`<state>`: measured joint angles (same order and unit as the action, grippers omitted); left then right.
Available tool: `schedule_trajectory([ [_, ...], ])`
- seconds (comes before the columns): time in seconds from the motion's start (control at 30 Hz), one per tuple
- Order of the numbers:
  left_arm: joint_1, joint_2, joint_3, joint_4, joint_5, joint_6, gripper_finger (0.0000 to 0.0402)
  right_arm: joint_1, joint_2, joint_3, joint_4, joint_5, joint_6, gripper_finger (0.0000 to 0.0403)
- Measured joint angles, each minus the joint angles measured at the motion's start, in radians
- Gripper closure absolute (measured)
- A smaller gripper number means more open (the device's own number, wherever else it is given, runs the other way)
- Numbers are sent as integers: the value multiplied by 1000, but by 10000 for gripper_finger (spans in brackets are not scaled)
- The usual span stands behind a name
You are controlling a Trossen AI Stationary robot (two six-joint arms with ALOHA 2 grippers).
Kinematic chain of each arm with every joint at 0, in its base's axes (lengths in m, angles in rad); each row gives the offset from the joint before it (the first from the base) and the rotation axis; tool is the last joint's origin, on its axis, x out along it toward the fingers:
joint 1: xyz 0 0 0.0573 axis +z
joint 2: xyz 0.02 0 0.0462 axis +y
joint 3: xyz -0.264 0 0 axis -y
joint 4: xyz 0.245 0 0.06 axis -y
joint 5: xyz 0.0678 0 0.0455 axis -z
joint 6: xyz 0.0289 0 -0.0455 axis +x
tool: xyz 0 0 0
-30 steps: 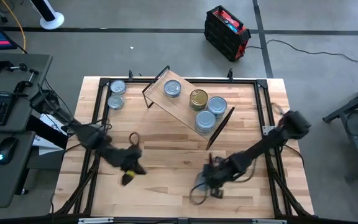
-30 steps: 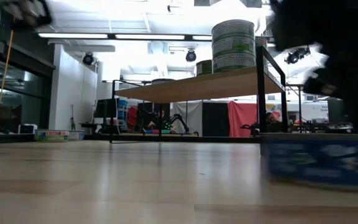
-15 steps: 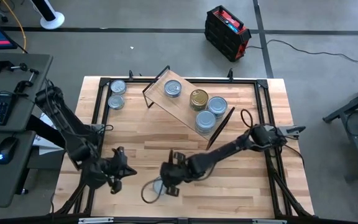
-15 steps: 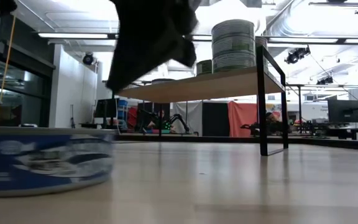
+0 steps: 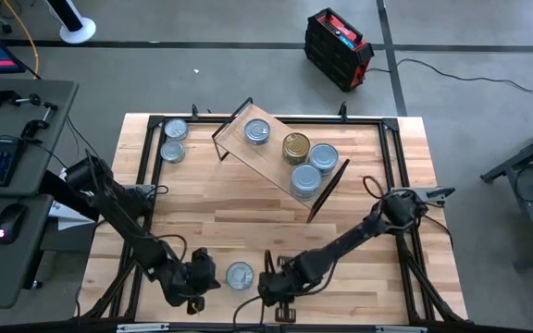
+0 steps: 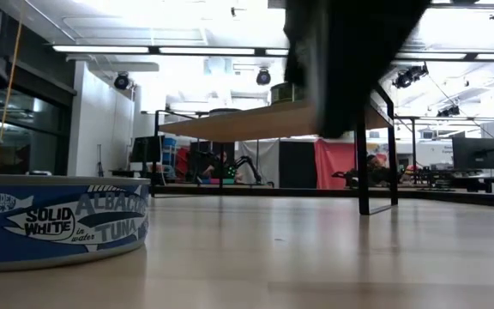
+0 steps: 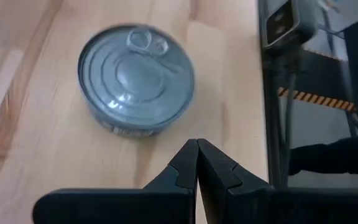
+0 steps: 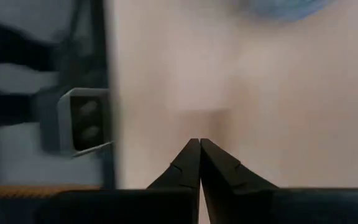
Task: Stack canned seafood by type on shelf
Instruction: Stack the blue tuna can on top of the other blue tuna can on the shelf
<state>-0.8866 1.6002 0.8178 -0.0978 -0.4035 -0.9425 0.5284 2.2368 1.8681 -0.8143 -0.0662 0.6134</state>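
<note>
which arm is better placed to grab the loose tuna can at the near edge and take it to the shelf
Left, narrowly. The left gripper faces the can squarely in its wrist view, fingers shut beside it. The right gripper sees the can only at its frame's edge. Both must open first; the shelf sits far from both.

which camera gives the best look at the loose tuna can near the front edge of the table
The left wrist view: the tuna can shows whole from above, pull tab clear, just ahead of the shut left gripper. The low view shows only its labelled side. The high view shows it small. The right wrist view catches just a blurred edge.
</note>
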Motion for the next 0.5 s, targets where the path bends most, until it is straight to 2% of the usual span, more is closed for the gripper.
schedule_trajectory([
  [0.07, -1, 22, 0, -6, -13, -25, 401, 0, 0, -91, 146, -82, 46, 403],
  [0.23, 17, 62, 0, -15, -64, -21, 401, -37, 2, -228, 460, -80, 145, 403],
  [0.43, 67, 84, 0, -14, -70, 30, 401, -85, 0, -248, 566, 31, 166, 403],
  [0.5, 83, 83, 0, -22, -70, 48, 401, -98, -2, -248, 580, 12, 154, 403],
])
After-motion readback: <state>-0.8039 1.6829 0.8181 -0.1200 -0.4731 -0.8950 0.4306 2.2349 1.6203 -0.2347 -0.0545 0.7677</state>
